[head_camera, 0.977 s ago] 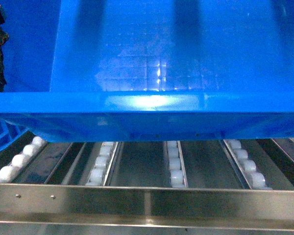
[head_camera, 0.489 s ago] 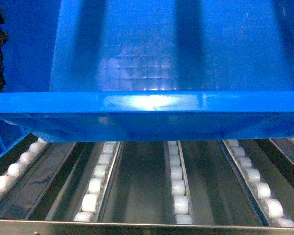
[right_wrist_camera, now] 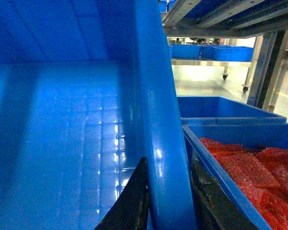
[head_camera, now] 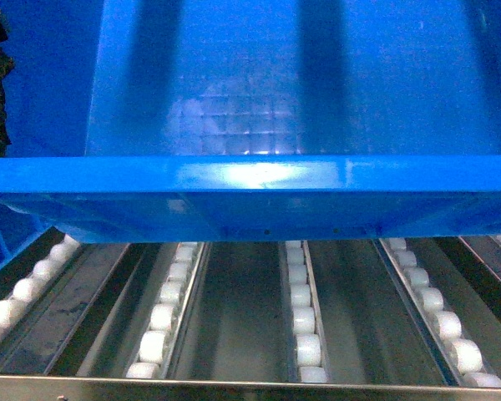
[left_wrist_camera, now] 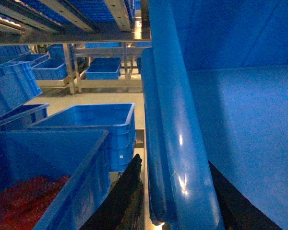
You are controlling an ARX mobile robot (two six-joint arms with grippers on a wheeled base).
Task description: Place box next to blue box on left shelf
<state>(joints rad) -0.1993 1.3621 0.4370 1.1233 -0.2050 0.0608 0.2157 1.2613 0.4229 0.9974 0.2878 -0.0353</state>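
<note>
At the bottom of your right wrist view, the right gripper (right_wrist_camera: 169, 203) straddles the thick rolled rim of the box (right_wrist_camera: 62, 134): one dark finger (right_wrist_camera: 132, 201) lies against the inner wall, the other against the outer side, and the rim fills the gap between them, so that hand is clamped on the crate's right edge. Your left wrist view shows the mirror of this: the left gripper (left_wrist_camera: 175, 201) has one dark finger (left_wrist_camera: 122, 196) outside the rim and another dark part showing inside it, with the rim between them, gripping the left edge.

Only part of the left gripper shows in the head view. What you mostly get there is the crate's near rim running across the whole width, its grid-patterned floor beyond, and below it the left shelf (head_camera: 234, 388) with its rows of white rollers (head_camera: 305, 322) in grey rails. The box is held above those rollers at the near wall; whether its far end touches them you cannot tell.

The wrist cameras show the neighbours best; the head view catches just part of a blue box at its left edge. On the right, just beside the held crate, a blue bin of red material (right_wrist_camera: 249, 167) sits close. On the left, another blue bin with red contents (left_wrist_camera: 43, 191) stands near, with an open blue crate (left_wrist_camera: 93, 127) behind it.
</note>
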